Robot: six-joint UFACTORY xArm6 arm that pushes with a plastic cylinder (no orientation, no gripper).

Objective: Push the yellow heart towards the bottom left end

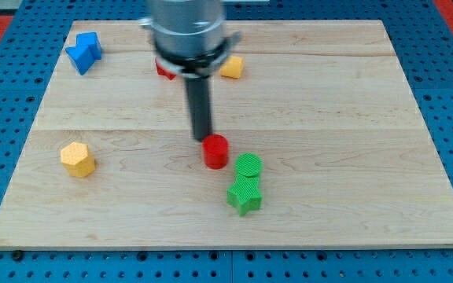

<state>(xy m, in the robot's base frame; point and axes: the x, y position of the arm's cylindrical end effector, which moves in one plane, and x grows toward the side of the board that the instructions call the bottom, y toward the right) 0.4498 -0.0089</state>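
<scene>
My tip (202, 139) is near the board's middle, just above and left of a red cylinder (215, 151), almost touching it. A yellow block (232, 67), possibly the heart, lies near the view's top, right of my arm and partly hidden by it. Another yellow block (78, 159), hexagon-like, lies at the view's left, far from my tip.
A blue block (83, 52) sits at the top left. A red block (164, 69) is mostly hidden behind my arm. A green cylinder (248, 166) and a green star (244, 194) lie right and below the red cylinder. The wooden board (352, 118) rests on a blue pegboard.
</scene>
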